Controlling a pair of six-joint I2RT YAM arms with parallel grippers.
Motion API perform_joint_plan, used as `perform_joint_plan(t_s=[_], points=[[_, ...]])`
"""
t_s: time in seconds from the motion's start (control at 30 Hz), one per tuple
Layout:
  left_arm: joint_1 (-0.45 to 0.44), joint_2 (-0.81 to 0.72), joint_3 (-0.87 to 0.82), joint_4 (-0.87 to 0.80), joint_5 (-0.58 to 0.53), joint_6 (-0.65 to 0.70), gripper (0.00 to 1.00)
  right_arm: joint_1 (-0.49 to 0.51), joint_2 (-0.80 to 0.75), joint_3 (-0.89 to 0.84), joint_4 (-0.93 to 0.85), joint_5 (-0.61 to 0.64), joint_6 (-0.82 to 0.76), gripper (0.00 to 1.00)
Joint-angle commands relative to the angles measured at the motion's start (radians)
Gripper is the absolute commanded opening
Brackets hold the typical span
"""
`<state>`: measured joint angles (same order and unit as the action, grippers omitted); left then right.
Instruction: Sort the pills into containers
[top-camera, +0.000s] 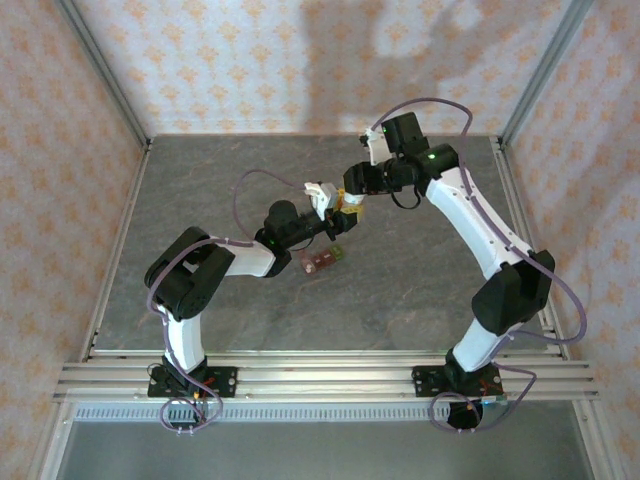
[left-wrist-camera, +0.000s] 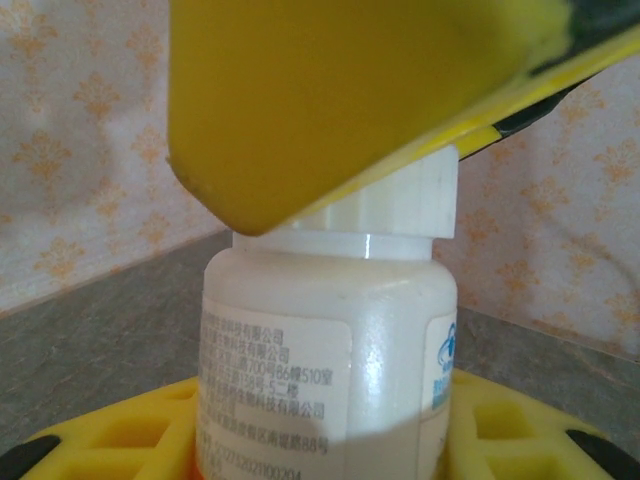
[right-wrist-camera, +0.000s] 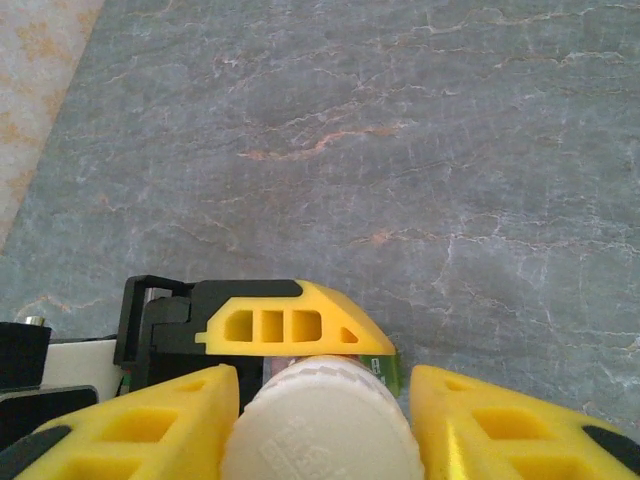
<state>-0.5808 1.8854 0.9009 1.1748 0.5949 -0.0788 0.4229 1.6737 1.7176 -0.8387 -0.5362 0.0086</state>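
Observation:
My left gripper (top-camera: 333, 218) (left-wrist-camera: 325, 445) is shut on a white bottle (left-wrist-camera: 330, 330), held upright above the table; its printed label faces the left wrist camera. My right gripper (top-camera: 350, 198) (right-wrist-camera: 320, 420) comes in from above, and its yellow fingers (right-wrist-camera: 140, 420) sit on both sides of the ribbed white cap (right-wrist-camera: 320, 435), pressed to it. One right finger (left-wrist-camera: 330, 90) covers most of the cap (left-wrist-camera: 400, 200) in the left wrist view. The containers (top-camera: 320, 261), a brownish-red strip with a green end, lie on the table just below the grippers. The pills are hidden.
The grey marbled table (top-camera: 420, 280) spreads all around the two arms. Patterned walls (top-camera: 300, 60) with metal frame posts close in the back and sides. An aluminium rail (top-camera: 320, 380) runs along the near edge.

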Motion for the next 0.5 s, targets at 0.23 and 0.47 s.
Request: perform_joint_plan(t_s=[0.23, 0.47], points=[[-0.001, -0.014, 0.028, 0.070, 0.003, 0.001, 0.00, 0.070, -0.038, -0.100, 0.081, 0.268, 0.401, 0.39], [-0.002, -0.011, 0.027, 0.070, 0.000, -0.001, 0.00, 0.147, -0.094, -0.208, 0.240, 0.369, 0.604, 0.44]])
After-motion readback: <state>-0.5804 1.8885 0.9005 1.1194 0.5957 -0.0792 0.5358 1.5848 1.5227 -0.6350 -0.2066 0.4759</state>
